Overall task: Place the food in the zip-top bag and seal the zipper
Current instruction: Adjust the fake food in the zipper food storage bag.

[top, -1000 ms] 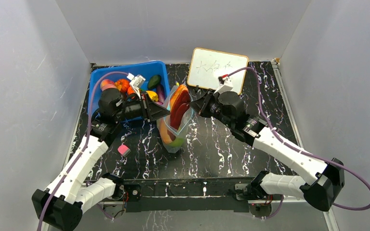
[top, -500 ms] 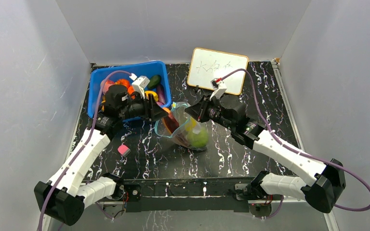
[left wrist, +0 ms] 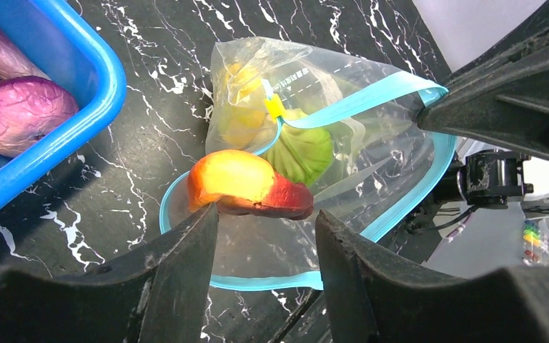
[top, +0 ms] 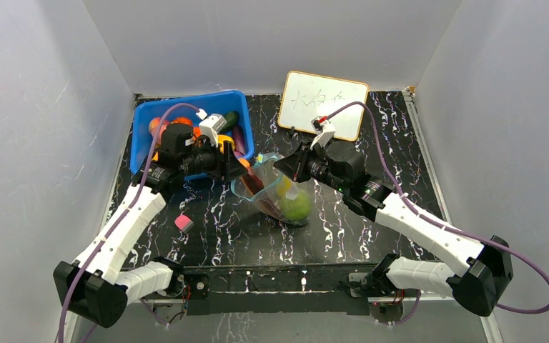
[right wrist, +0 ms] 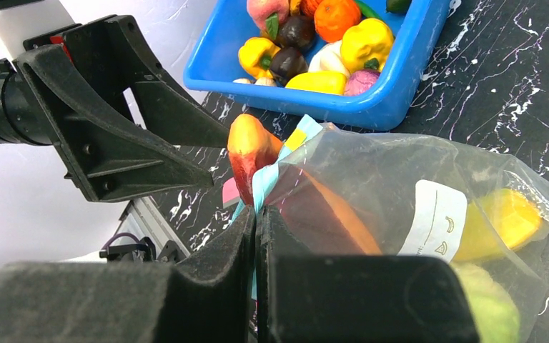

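At the bag (left wrist: 382, 168) mouth, left fingers (left wrist: 179, 286) stand apart near the slice (left wrist: 250, 187); right fingers (right wrist: 207, 300) clamp the zipper (left wrist: 372, 102).

The right end effector (right wrist: 256, 214) hides the near edge of the zip-top bag (right wrist: 400, 179). Right of it, the green round fruit (right wrist: 485, 307) is cut off at the corner.
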Tool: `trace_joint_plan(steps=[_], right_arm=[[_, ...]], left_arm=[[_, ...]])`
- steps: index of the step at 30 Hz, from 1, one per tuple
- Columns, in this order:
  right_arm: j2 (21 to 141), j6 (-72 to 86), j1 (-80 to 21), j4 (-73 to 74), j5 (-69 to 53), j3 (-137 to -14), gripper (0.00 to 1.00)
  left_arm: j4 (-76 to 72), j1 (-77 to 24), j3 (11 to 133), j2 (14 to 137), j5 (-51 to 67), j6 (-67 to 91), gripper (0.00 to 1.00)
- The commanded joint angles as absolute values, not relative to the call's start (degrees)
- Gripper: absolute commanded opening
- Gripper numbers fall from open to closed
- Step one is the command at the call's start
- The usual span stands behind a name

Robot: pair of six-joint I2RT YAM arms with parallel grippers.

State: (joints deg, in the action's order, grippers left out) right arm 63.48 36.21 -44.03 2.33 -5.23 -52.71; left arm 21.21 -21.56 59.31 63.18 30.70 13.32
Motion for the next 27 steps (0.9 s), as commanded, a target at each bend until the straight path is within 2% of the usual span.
trace_joint_plan(steps=[1,9,13,27], right_arm=[[62.65,35.77,-43.97,-3.42,-6.17,-55.44,0.00],[63.72,36.56,-43.95,-3.43,-5.76,-56.24,0.00],[64.19,36.95,-44.03,-3.90,-6.60,-56.33,0.00],[64.87,36.29,-43.99,-4.08,-7.12,-56.91,0.00]], left_arm=[[20.63,-21.71,60.76,61.64,29.60,16.90,0.53],[17.13,-21.71,58.89,62.71,31.57,27.15,0.57],[17.40,-21.71,58.18,64.41,28.19,29.14,0.59],[16.62,-23.30,55.24,67.88,23.07,32.47,0.54]])
